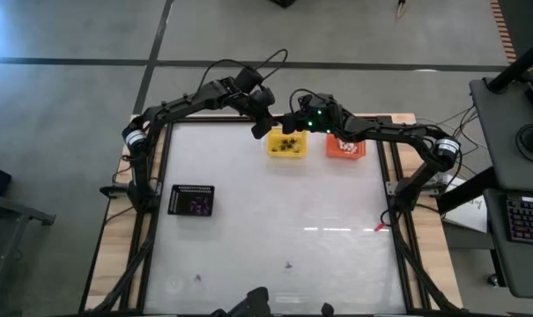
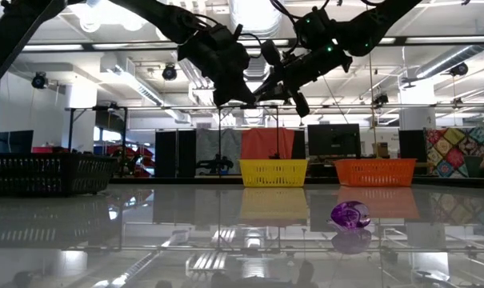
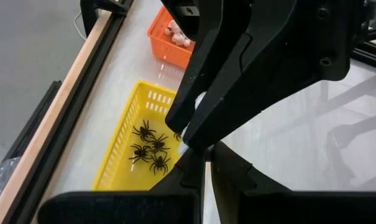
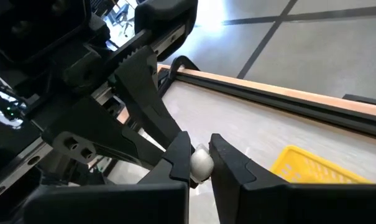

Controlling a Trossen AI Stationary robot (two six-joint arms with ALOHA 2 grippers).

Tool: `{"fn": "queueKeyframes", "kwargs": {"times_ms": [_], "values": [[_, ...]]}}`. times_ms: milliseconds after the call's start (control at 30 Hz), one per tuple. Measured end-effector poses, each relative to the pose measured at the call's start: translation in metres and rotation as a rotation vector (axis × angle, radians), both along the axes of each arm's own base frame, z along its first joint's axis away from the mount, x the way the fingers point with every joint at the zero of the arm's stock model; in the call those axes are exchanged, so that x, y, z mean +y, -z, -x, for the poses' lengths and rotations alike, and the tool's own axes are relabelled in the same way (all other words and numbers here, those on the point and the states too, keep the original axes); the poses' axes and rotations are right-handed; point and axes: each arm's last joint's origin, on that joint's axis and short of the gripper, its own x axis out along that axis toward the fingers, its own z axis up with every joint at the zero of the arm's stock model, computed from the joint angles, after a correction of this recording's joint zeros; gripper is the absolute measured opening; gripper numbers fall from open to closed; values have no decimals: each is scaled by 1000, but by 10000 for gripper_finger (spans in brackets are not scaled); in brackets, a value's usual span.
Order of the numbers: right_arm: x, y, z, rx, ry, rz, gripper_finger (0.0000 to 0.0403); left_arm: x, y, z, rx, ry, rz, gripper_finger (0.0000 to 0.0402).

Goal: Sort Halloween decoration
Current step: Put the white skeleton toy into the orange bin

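High view: overhead, facing straight down, far enough to take in the whole glossy white bench (image 1: 275,229). Low view: at bench-top height, facing level across it into the room. Both wrist views: close, looking past their own dark fingers. All four views share the yellow plastic mesh basket (image 1: 286,143), seen side-on in the low view.

spiders (image 3: 149,148) in basket (image 3: 116,163), tools (image 1: 279,126) above
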Motion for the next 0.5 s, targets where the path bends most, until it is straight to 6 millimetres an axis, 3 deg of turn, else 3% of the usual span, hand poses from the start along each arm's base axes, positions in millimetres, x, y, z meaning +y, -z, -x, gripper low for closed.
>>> {"fn": "queueKeyframes", "kwargs": {"times_ms": [500], "values": [[-1, -3, 1, 1, -17, 44, 16, -2, -24, 5, 66, 8, -84, 8]]}}
